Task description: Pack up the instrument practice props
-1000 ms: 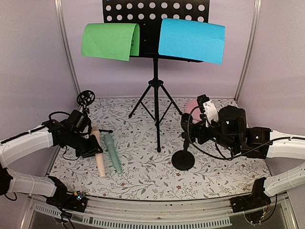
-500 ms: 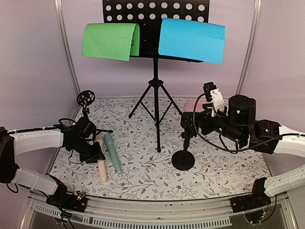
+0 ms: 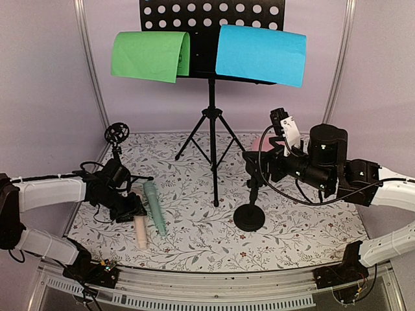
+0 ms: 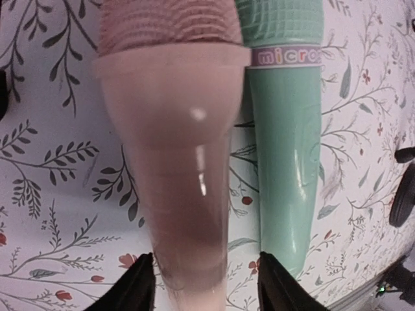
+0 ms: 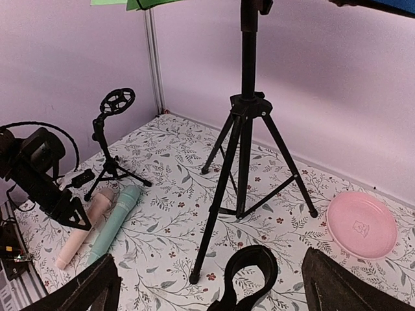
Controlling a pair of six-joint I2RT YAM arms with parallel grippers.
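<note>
Left wrist view: my left gripper (image 4: 206, 288) straddles the handle of the pink microphone (image 4: 172, 129). The jaws are apart and a gap shows on one side, so I am not clamped on it. It lies on the floral mat (image 4: 45, 162), just beside the mint microphone (image 4: 285, 129). My right gripper (image 5: 213, 285) is spread wide, with the ring of one black mic support (image 5: 249, 269) between the fingers and touching neither. The other mic support (image 5: 110, 129) stands near the back left corner. The music rack (image 3: 211, 19) stands upright on its tripod legs at the back, with the green sheet (image 3: 149, 56) and blue sheet (image 3: 259, 55) draped over it. The pink plate (image 5: 361, 223) lies at the back right.
</note>
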